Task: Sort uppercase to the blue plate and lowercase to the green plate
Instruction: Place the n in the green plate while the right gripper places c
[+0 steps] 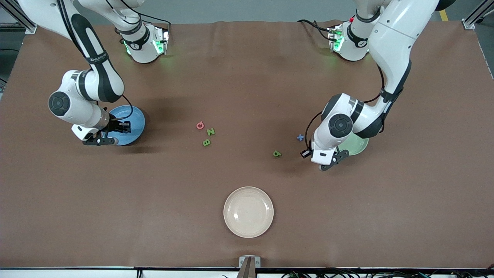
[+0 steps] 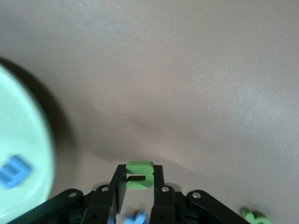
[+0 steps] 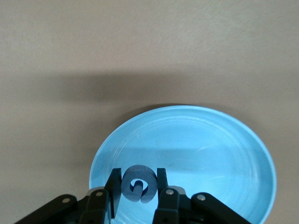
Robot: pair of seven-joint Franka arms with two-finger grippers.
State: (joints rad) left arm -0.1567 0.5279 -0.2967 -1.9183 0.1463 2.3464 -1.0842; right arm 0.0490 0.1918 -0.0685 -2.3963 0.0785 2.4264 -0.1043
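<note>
Cream plate (image 1: 248,212) lies unused; right claw (image 3: 139,192) pinches blue G (image 3: 138,183), left claw (image 2: 139,188) pinches green letter (image 2: 138,175).

Toy letters and three plates on the counter.
Round blue plate (image 1: 135,119) and pale mint-green plate (image 1: 357,144) sit at opposite ends; pinkish-red Q (image 1: 200,125), green N (image 1: 210,131), green B (image 1: 207,142) cluster together; blue x (image 1: 300,137) lies near green a-like letter (image 1: 277,153).
</note>
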